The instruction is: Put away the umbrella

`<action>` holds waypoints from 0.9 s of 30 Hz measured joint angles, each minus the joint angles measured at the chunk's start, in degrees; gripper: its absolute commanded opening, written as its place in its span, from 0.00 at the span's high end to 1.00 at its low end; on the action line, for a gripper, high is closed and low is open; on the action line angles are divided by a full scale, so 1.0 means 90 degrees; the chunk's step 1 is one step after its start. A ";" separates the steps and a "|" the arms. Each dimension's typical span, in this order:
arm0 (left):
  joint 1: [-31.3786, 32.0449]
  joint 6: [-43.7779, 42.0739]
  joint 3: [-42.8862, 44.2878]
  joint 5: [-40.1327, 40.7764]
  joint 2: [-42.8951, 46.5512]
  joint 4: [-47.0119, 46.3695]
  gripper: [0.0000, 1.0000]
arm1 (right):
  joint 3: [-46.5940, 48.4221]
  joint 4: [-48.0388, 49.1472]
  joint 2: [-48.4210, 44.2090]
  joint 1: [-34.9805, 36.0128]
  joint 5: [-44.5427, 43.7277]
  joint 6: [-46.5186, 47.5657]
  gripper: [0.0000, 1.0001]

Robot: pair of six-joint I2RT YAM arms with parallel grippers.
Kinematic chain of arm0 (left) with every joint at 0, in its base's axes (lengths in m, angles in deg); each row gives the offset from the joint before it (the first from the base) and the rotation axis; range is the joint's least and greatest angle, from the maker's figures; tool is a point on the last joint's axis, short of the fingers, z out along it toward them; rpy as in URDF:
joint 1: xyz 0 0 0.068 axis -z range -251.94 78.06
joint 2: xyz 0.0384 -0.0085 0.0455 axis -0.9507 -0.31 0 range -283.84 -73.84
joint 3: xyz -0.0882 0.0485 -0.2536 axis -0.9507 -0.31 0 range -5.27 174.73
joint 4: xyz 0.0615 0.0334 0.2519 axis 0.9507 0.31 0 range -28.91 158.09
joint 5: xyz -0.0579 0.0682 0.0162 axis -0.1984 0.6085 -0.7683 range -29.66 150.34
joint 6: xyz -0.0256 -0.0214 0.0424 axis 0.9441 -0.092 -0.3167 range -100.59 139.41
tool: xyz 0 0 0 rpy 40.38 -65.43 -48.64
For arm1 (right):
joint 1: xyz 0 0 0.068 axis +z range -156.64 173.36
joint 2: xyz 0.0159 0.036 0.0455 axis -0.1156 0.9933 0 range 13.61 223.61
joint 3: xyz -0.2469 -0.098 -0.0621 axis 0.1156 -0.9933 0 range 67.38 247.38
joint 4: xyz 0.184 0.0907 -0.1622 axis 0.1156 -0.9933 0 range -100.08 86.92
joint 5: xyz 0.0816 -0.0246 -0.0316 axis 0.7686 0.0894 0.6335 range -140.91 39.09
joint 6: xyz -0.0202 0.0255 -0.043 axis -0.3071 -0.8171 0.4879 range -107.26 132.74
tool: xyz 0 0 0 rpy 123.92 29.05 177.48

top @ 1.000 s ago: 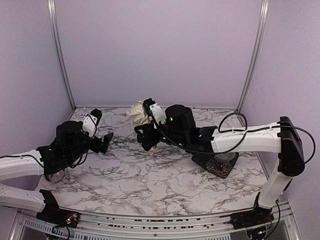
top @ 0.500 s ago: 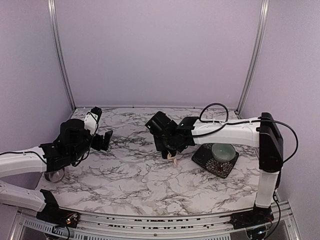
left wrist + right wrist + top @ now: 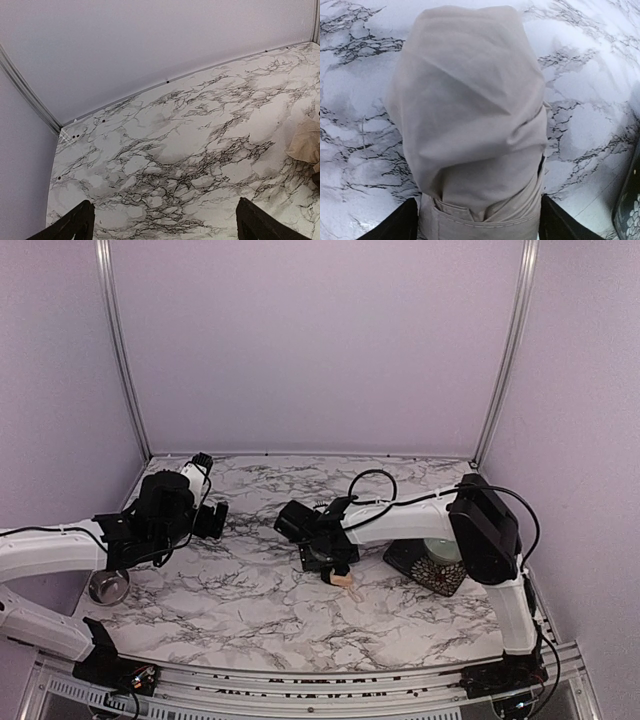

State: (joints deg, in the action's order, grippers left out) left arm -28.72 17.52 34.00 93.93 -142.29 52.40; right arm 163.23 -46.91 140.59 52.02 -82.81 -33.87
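The umbrella (image 3: 470, 110) is a folded bundle of cream-beige fabric that fills the right wrist view, with a stitched band near the bottom. My right gripper (image 3: 477, 220) stands open around it, one black finger on each side at the fabric's edges. From above, the right gripper (image 3: 318, 545) covers most of the umbrella, and only the pale tan handle (image 3: 343, 580) shows on the marble table (image 3: 250, 610). My left gripper (image 3: 213, 520) is open and empty over the left of the table. In the left wrist view a beige fold of the umbrella (image 3: 305, 142) shows at the right edge.
A dark patterned dish (image 3: 425, 568) with a pale green cup on it sits to the right of the umbrella, partly behind the right arm; its edge (image 3: 630, 210) shows in the right wrist view. A metal cup (image 3: 108, 587) stands by the left arm. Lilac walls enclose the back and sides.
My right arm has swung forward and slightly right, bringing the umbrella down to the table, and its jaws have widened. The left arm has shifted slightly toward the back.
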 measured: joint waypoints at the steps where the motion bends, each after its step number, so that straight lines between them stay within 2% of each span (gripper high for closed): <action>1: 0.0000 0.0000 -0.0002 0.0000 0.0012 0.0010 0.01 | 0.0000 0.0058 0.0000 0.0007 0.0049 -0.0015 0.13; 2: 0.0000 0.0000 -0.0002 -0.0002 0.0041 0.0010 0.01 | 0.0002 0.0107 -0.0005 0.0012 0.0080 -0.0029 0.11; 3: 0.0000 0.0000 -0.0002 -0.0005 0.0073 0.0007 0.01 | 0.0002 0.0148 -0.0007 0.0022 0.0104 -0.0029 0.02; 4: 0.0000 -0.0002 -0.0002 -0.0005 0.0114 0.0005 0.01 | 0.0002 0.0168 -0.0017 0.0034 0.0109 -0.0024 0.00; 9: 0.0002 -0.0002 -0.0002 -0.0010 0.0153 0.0010 0.01 | -0.0029 0.0289 -0.0546 0.0109 0.0126 0.0272 0.00; 15: 0.0002 -0.0002 -0.0002 -0.0112 0.0068 -0.0005 0.01 | -0.0726 0.1256 -0.2565 -0.0177 0.0466 0.1207 0.00; 18: -0.0034 0.0056 0.0024 -0.0158 -0.0165 0.0000 0.01 | -0.1530 0.2118 -0.3738 -0.1069 0.1190 0.1792 0.00; 21: -0.0253 0.0216 0.0061 -0.0325 -0.0440 -0.0005 0.01 | -0.2125 0.2735 -0.4357 -0.2820 0.2186 0.2215 0.00; 24: -0.0930 0.0440 0.0061 -0.0529 -0.0568 -0.0027 0.01 | -0.2688 0.3092 -0.4558 -0.4500 0.2565 0.2611 0.00; 27: -0.1702 0.0583 0.0061 -0.0556 -0.0578 -0.0146 0.01 | -0.3266 0.3169 -0.4801 -0.5367 0.2606 0.3021 0.00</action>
State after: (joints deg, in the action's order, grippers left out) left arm -44.04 22.76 34.54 88.92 -147.49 51.09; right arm 133.83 -18.39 97.38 3.71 -59.36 -6.68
